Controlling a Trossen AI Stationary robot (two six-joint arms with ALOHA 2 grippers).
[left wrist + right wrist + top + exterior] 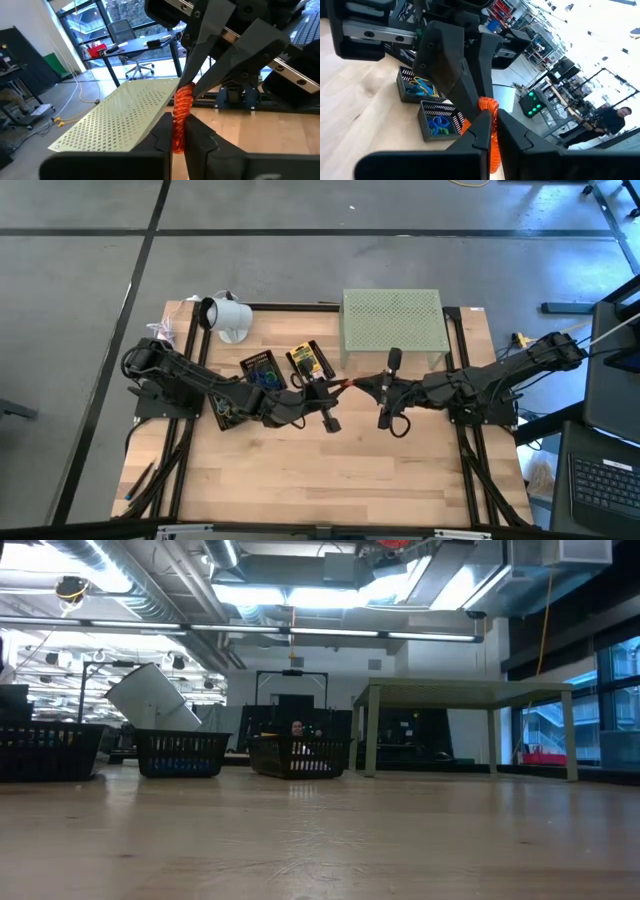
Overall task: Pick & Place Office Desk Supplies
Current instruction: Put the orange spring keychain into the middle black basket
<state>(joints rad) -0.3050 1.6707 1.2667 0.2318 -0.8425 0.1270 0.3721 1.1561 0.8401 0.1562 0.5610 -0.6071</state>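
So from the left: a black basket (415,86) holds blue and yellow rubber bands (420,88), and the next basket (436,122) holds blue ones (438,125). Above mid-table, the left gripper (334,389) and right gripper (372,383) are both clenched on one orange coiled band (181,116), stretched between them near the green perforated stand (391,326).

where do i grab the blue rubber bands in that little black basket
Pinch the topmost loops of the blue rubber bands, coming straight down through the open top of the black basket. They lie tangled inside it and its walls close off every side, so from above is likely the only way in.
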